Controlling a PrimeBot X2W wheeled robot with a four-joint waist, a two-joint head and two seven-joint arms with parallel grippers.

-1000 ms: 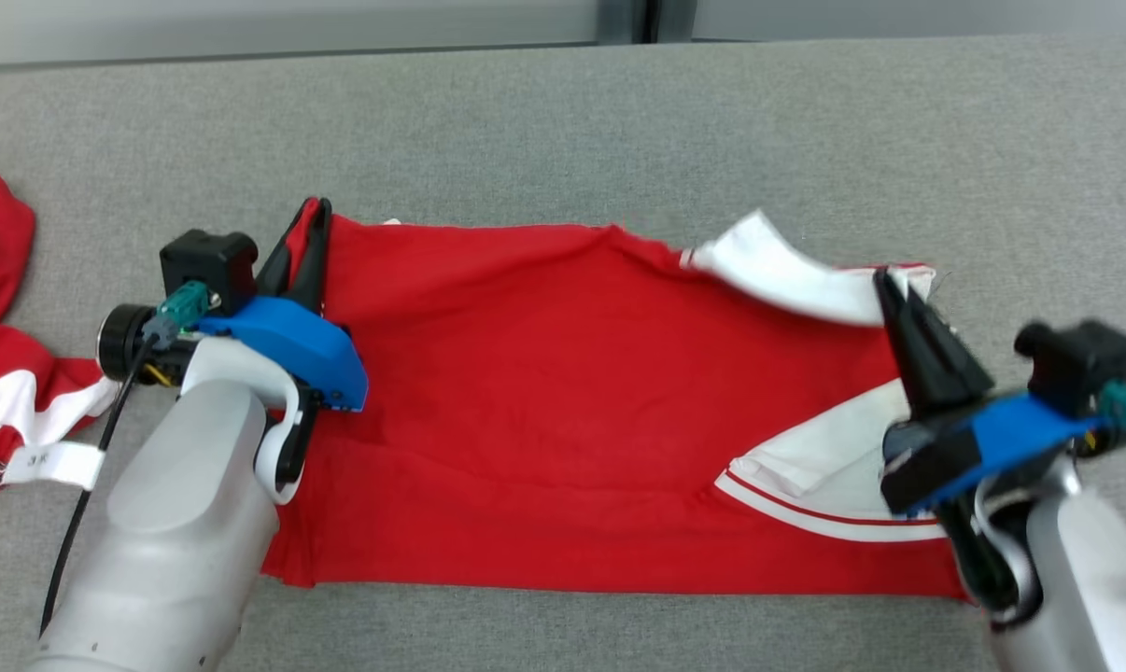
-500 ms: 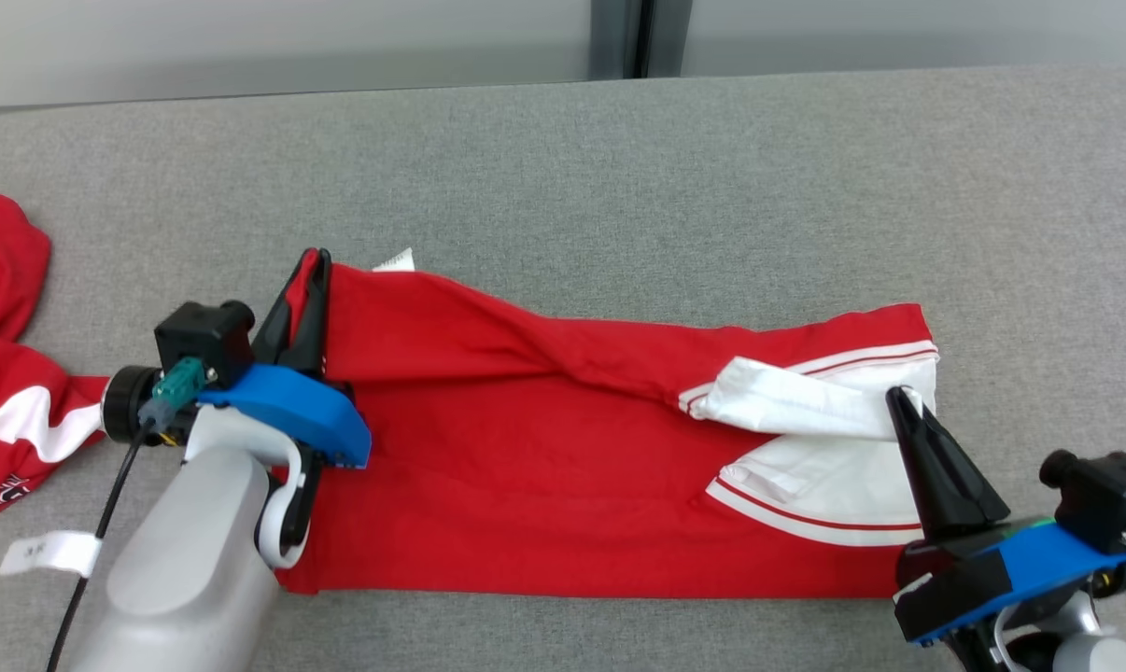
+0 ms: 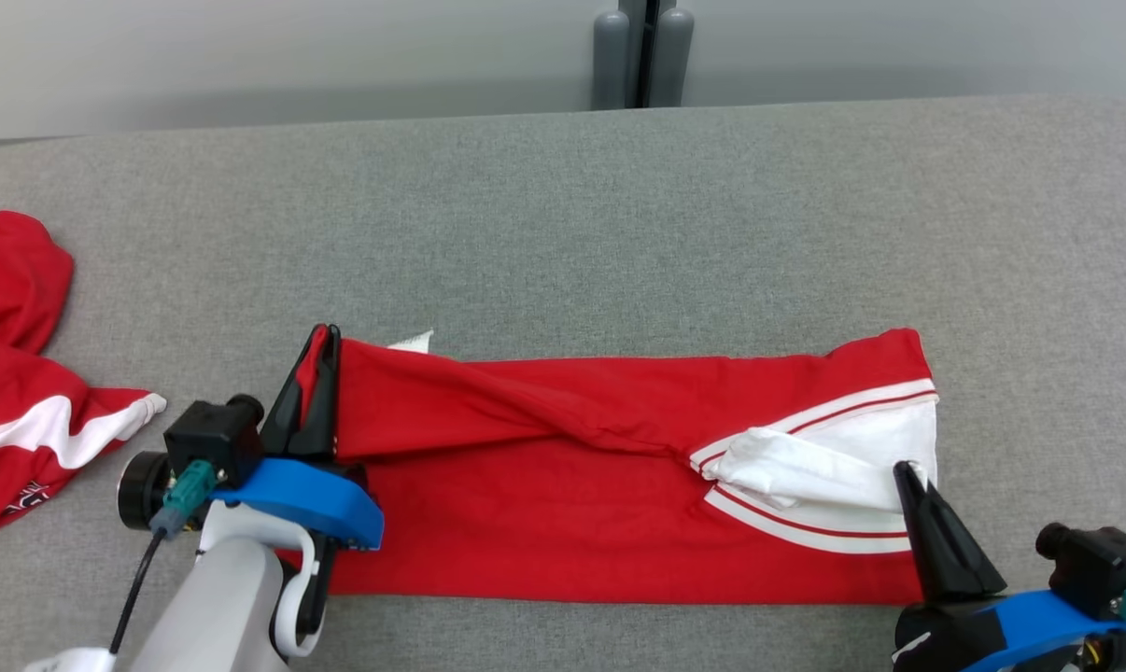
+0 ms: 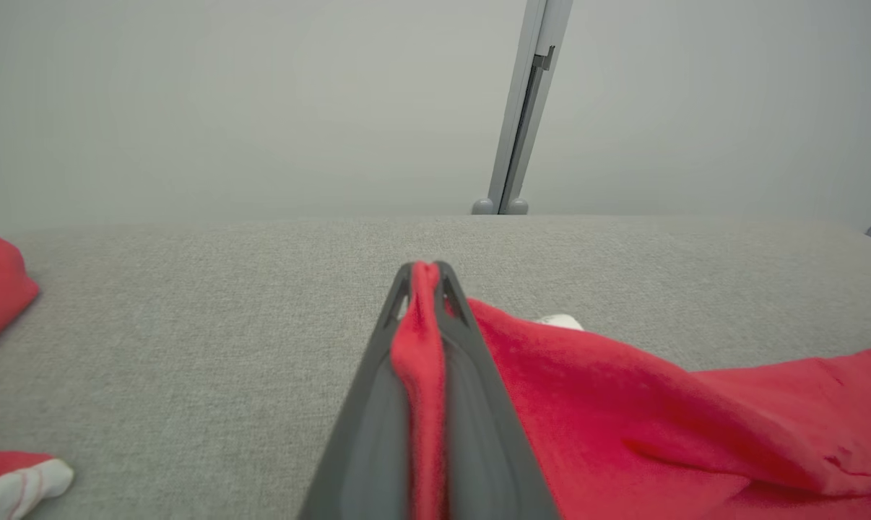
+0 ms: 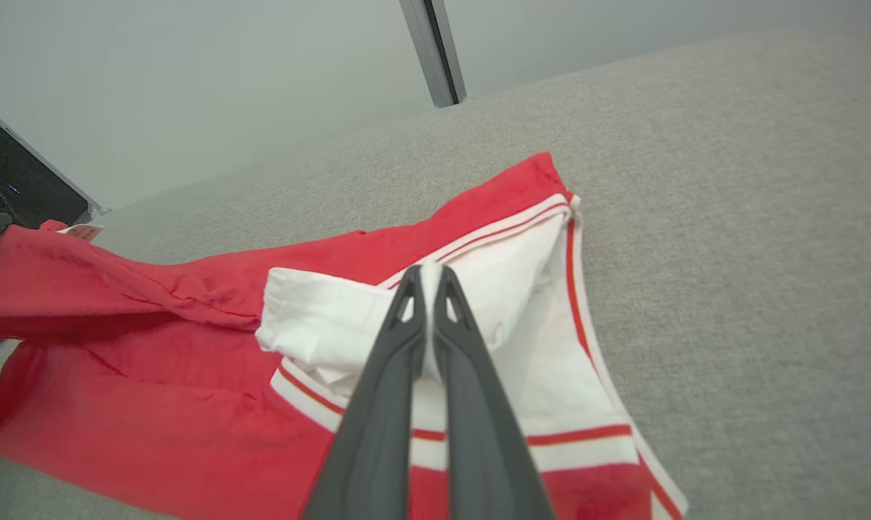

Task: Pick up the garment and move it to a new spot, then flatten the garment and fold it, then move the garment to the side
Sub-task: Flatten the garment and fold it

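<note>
Left jaws are clamped flat on the garment (image 3: 544, 523) at its far-left red corner; right jaws are pinched tight on a white fold at its right end. Grey counter (image 3: 563, 233) stretches broad from the garment to the far edge. The garment lies as a long band along the near edge, its near-left corner hidden under the left forearm (image 3: 236, 597). Another red-and-white garment (image 3: 12, 373) at the left edge is cut off by the frame. A small white tag (image 3: 412, 342) peeks out behind the held corner, its print unreadable.

The garment (image 3: 563, 504) lies on the near side of the table (image 3: 563, 205), with the left gripper (image 3: 325, 336) at its left end and the right gripper (image 3: 902, 469) at its right. A second garment (image 3: 12, 373) lies further left.
</note>
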